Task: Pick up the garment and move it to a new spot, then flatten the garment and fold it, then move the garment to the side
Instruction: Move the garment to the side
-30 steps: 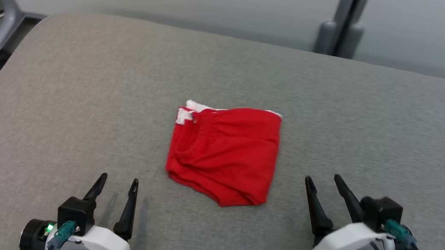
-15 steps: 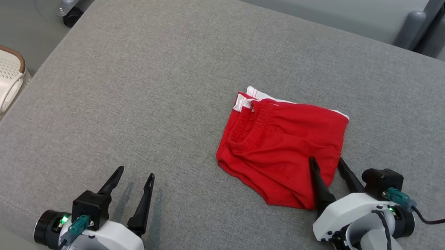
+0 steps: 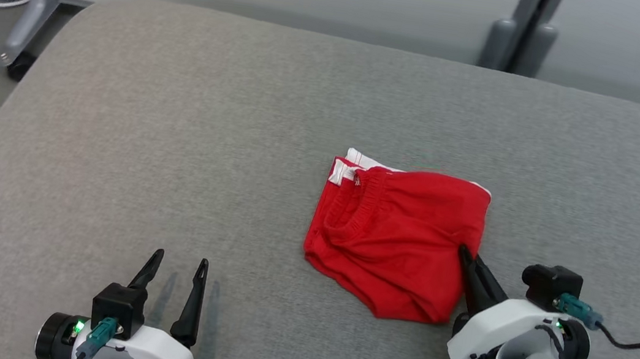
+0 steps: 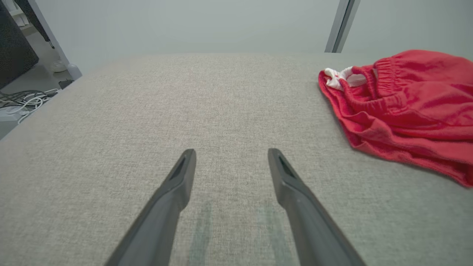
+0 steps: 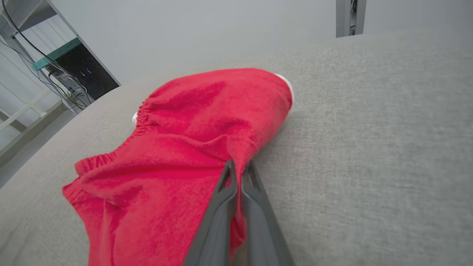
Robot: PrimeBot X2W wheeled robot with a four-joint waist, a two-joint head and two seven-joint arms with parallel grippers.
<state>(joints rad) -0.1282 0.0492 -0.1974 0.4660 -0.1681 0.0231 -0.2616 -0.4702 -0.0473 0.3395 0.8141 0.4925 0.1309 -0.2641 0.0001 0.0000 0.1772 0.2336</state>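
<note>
The garment, red shorts with a white trim at the far left corner, lies right of centre on the grey cushion, doubled over into a compact, roughly square bundle with the elastic waistband showing on its left half. Its near edge is rumpled rather than crisp.

The right gripper has its fingers pressed together on the garment's right edge; in the right wrist view a ridge of red cloth rises into the pinch, so it is clamped on fabric, not just touching it. The left gripper hovers low over bare cushion, well apart from the garment, fingers spread and holding nothing.

Since the shorts look folded, this is probably the last step, shifting them aside, though it could equally be the first pick-up. Either way, the next move calls for lifting or dragging by that one pinched edge. A single-edge hold may let the layers slide open, so the move should be slow and low.
</note>
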